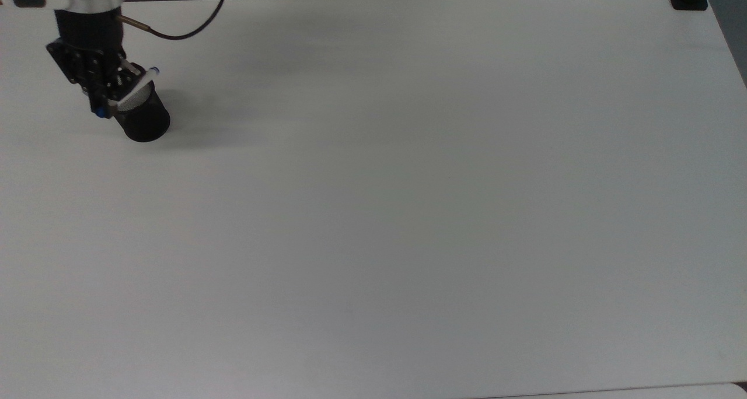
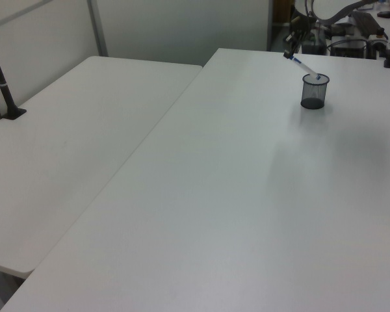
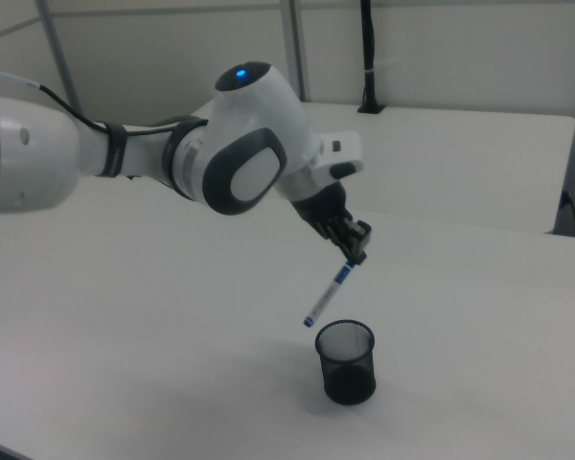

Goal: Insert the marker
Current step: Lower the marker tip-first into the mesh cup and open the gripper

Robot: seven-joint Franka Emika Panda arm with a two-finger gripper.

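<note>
Your gripper [image 3: 356, 244] clamps the marker [image 3: 330, 289] by its capped end, tilted, low tip above the black mesh cup [image 3: 346, 361].

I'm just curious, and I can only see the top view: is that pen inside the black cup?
Observer: No. In the right view the marker hangs in the air, its lower tip near the cup rim, not below it.
Operator: Is it held straight up?
Observer: No, tilted. The gripper pinches its upper end, and the lower tip leans toward the right view's left.
Operator: Anything in the cup?
Observer: It looks empty in the right view.
</note>
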